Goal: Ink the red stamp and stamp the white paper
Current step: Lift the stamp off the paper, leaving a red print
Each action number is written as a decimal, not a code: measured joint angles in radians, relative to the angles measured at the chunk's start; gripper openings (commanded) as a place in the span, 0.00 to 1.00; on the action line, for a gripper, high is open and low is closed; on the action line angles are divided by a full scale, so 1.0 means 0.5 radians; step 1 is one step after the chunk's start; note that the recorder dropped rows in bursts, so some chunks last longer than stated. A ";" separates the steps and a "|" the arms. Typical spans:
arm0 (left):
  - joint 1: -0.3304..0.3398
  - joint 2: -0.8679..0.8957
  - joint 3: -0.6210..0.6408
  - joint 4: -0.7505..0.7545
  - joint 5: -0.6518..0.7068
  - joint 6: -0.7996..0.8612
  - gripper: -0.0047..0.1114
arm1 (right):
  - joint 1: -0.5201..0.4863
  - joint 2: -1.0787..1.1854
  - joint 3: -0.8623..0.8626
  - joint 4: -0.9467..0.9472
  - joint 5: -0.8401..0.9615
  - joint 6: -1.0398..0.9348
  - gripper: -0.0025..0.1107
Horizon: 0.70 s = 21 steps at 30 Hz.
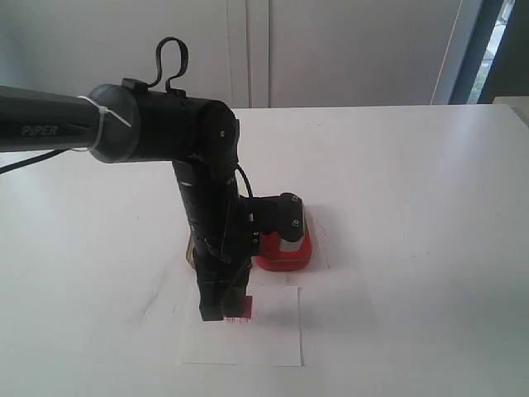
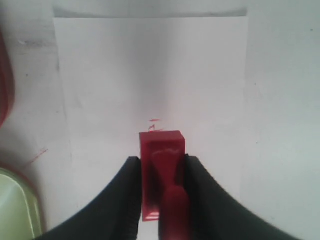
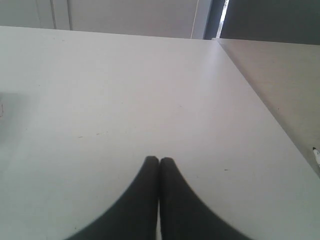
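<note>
My left gripper is shut on the red stamp, holding it by its sides with the block base down over the white paper. In the exterior view the same gripper stands upright over the paper, and the stamp shows as a red patch at its tip. Small faint red marks lie on the sheet just beyond the stamp. My right gripper is shut on nothing, above bare table; it does not show in the exterior view.
The oval red ink-pad tin sits just behind the paper, partly hidden by the left arm. A sliver of the gold-coloured lid and a red tin edge show beside the paper. A second table adjoins on the right arm's side.
</note>
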 measured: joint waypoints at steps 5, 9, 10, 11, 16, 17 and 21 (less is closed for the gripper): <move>0.000 -0.028 -0.025 0.009 0.016 -0.020 0.04 | 0.000 0.000 0.000 0.000 0.000 0.000 0.02; 0.000 -0.082 -0.029 0.017 0.016 -0.030 0.04 | 0.000 0.000 0.000 0.000 0.000 0.000 0.02; 0.000 -0.098 -0.029 0.017 0.016 -0.030 0.04 | 0.000 0.000 0.000 0.000 0.000 0.000 0.02; 0.000 -0.108 -0.029 0.017 0.016 -0.036 0.04 | 0.000 0.000 0.000 0.000 0.000 0.000 0.02; 0.000 -0.155 -0.029 0.017 0.024 -0.040 0.04 | 0.000 0.000 0.000 0.000 0.000 0.000 0.02; 0.000 -0.157 -0.029 0.021 0.024 -0.040 0.04 | 0.000 0.000 0.000 0.000 0.000 0.000 0.02; 0.000 -0.184 -0.029 0.032 0.031 -0.040 0.04 | 0.000 0.000 0.000 0.000 0.000 0.000 0.02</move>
